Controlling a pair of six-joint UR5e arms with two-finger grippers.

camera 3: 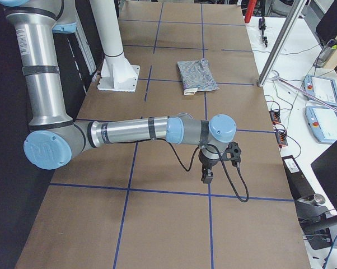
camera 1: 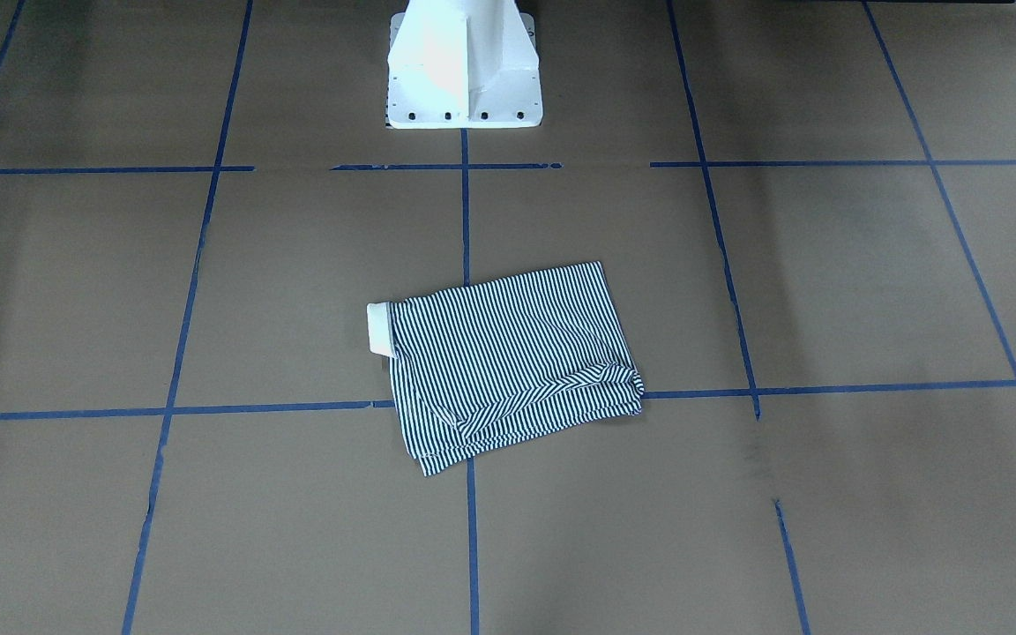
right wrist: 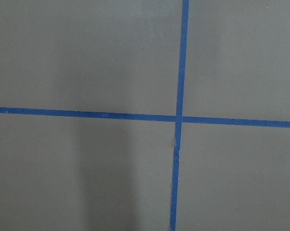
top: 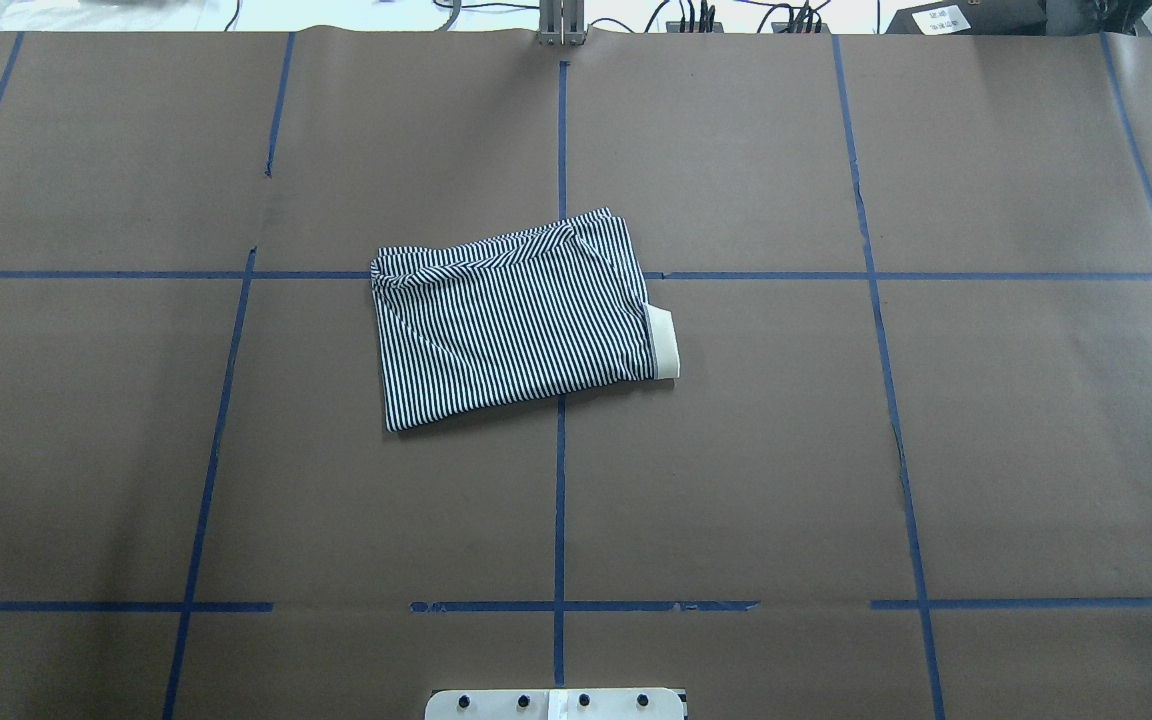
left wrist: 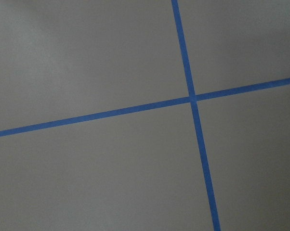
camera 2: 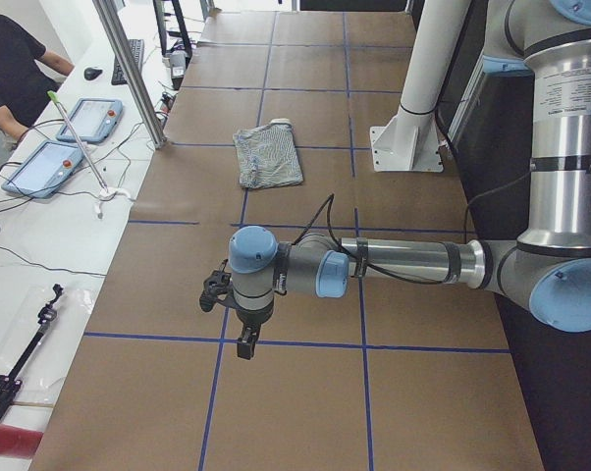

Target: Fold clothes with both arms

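Note:
The navy-and-white striped polo shirt (camera 1: pixel 508 362) lies folded into a compact rectangle near the table's middle, its white collar (camera 1: pixel 379 328) sticking out at one end. It also shows in the overhead view (top: pixel 516 320) and small in both side views (camera 2: pixel 268 155) (camera 3: pixel 196 74). My left gripper (camera 2: pixel 244 343) hangs over bare table far from the shirt, at the table's left end. My right gripper (camera 3: pixel 206 176) hangs likewise at the right end. Both show only in side views, so I cannot tell whether they are open or shut. Neither holds the shirt.
The brown table (top: pixel 736 450) is marked with a blue tape grid. The white pedestal base (camera 1: pixel 464 70) stands at the robot's side. Both wrist views show only tape crossings (left wrist: pixel 192 98) (right wrist: pixel 178 118). A person (camera 2: pixel 6 69) and tablets (camera 2: pixel 45 167) are beyond the far edge.

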